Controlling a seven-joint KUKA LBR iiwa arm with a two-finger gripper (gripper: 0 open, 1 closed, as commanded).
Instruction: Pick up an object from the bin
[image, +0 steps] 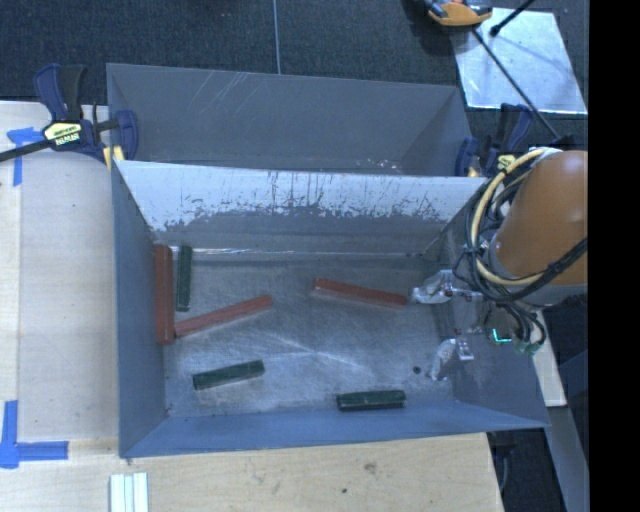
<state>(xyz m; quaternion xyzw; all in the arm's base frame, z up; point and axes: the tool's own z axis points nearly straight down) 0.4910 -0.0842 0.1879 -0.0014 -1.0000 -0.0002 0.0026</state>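
The claw (438, 328) is seen at the right end of the bin (300, 205), low over the floor beside the right wall, with its two fingers (431, 291) spread wide apart, one toward the far wall and one toward the near wall. Above it the arm's orange cover (545, 215) and a bundle of cables (480, 235) are carried over the bin's right rim. Nearest to the claw a red-brown bar (360, 294) is found, lying flat on the floor just to the left of the far finger; its long axis runs left to right with a slight tilt, and its right end points at that finger, close to it, though contact cannot be made out. A dark green bar (371, 400) is laid near the front wall, below and left of the near finger and apart from it, its long axis set almost level, left to right. Farther left, a second dark green bar (228, 375) is placed near the front wall, its right end raised a little. Beyond it a slanted red-brown bar (222, 316) is seen, rising toward the right. Farthest from the claw, against the left wall, a long red-brown bar (162, 293) and a short dark green bar (184, 277) are laid side by side, both running front to back.
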